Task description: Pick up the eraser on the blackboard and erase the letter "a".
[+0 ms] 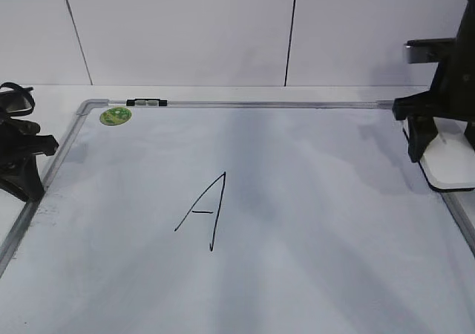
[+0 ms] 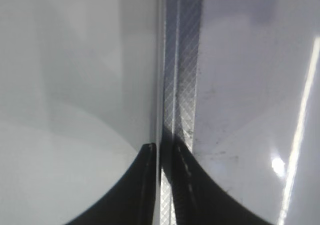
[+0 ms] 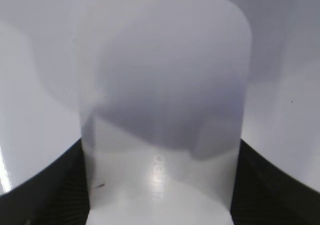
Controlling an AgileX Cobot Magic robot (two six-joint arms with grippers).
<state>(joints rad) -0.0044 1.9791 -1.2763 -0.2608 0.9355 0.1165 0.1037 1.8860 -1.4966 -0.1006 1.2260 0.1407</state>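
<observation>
The blackboard (image 1: 319,223) is a white dry-erase board with a grey frame that fills the table. The white eraser (image 1: 451,165) is raised above the board's right edge. My right gripper (image 1: 443,145) holds it with a finger against each long side. In the right wrist view the eraser (image 3: 160,80) fills the space between the jaws (image 3: 161,147), and its grey lettering shows. The small letter "a" is not visible anywhere on the board. My left gripper (image 1: 24,177) is shut and empty over the board's left frame (image 2: 182,60), as the left wrist view (image 2: 162,147) shows.
A tall capital "A" (image 1: 204,211) in black marker sits at the board's middle. A round green sticker (image 1: 115,115) and a small black clip (image 1: 146,102) are at the far left corner. A white wall stands behind the table.
</observation>
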